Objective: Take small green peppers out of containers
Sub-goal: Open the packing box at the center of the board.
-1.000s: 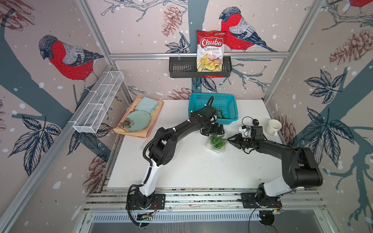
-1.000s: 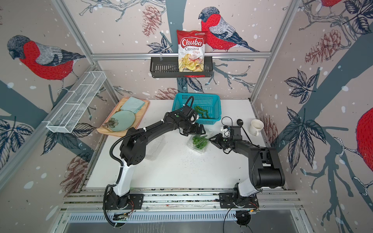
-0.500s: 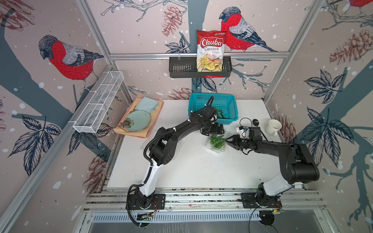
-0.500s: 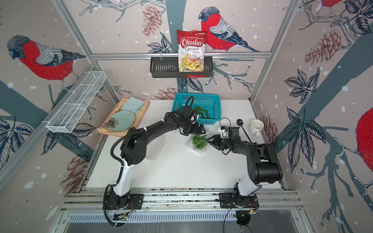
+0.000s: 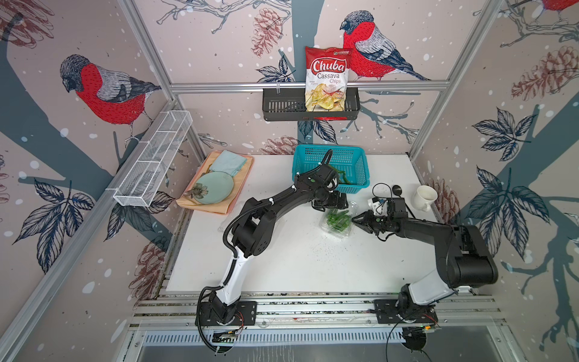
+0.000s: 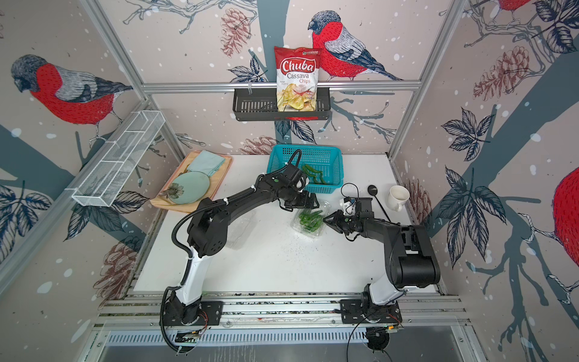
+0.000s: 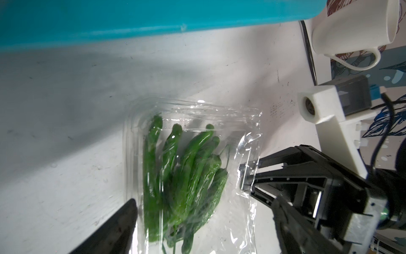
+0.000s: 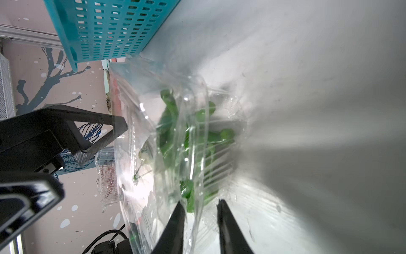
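In both top views the container (image 5: 336, 228) of small green peppers (image 5: 338, 217) sits on the counter (image 5: 297, 260) between the left gripper (image 5: 332, 203) and the right gripper (image 5: 355, 219). Left wrist view: the peppers lie lengthwise toward the left gripper, crosswise to the right. Right wrist view: left fingers (image 8: 87, 122) spread wide; right fingers (image 8: 174, 231), narrowly apart, straddle the container's wall.

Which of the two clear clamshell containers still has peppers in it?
The container in front of the turquoise basket: green peppers show through it. The other clamshell, beside the left arm, looks empty.
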